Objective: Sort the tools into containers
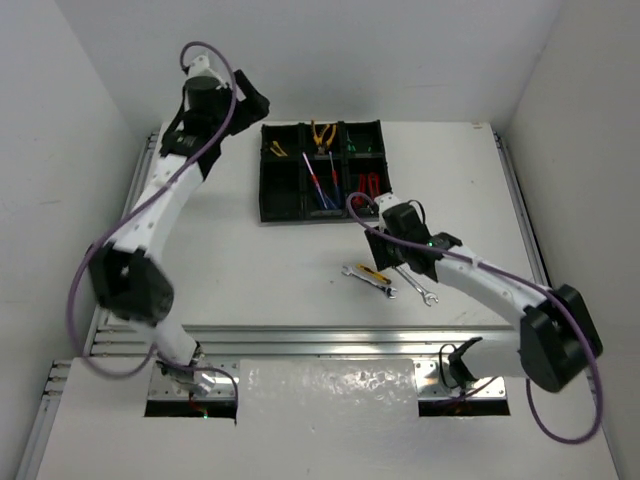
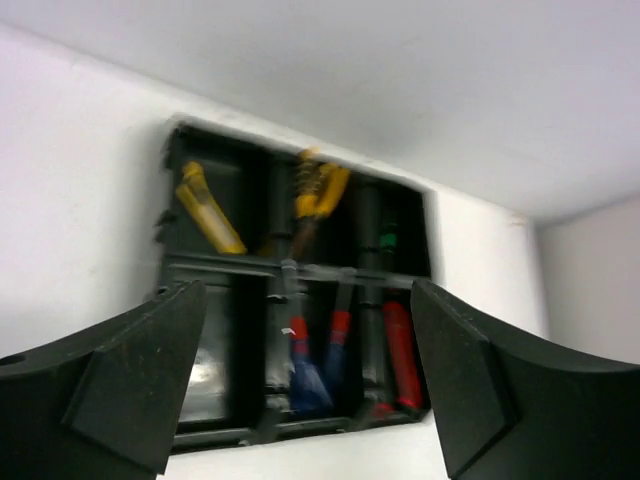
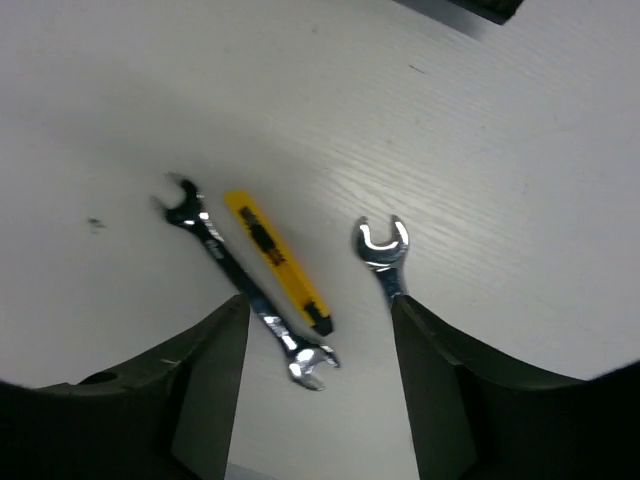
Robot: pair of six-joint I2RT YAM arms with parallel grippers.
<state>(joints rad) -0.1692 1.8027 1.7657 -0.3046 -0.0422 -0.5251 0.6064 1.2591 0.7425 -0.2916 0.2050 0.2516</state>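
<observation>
- Silver wrenches (image 3: 245, 285) and yellow knife (image 3: 275, 262) lie on table (image 1: 250, 260), outside tray (image 1: 264, 200).
- Your right claw (image 3: 318, 318): spread, hovering over them; left claw (image 2: 305, 305): spread, empty, by tray.
- Next: drop, pinch yellow knife.

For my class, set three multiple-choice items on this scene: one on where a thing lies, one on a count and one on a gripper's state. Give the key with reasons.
1. Where does the yellow utility knife lie?
A. in the organiser tray
B. on the table, between the two silver wrenches
C. in the left gripper

2. How many compartments has the organiser tray?
A. four
B. six
C. nine

3. How does the left gripper stand?
A. open and empty
B. shut and empty
C. shut on something

Key:
1. B. The right wrist view shows the knife flat on the table with a wrench on either side.
2. B. The top view shows two rows of three.
3. A. Its fingers stand wide apart with nothing between them.
</observation>
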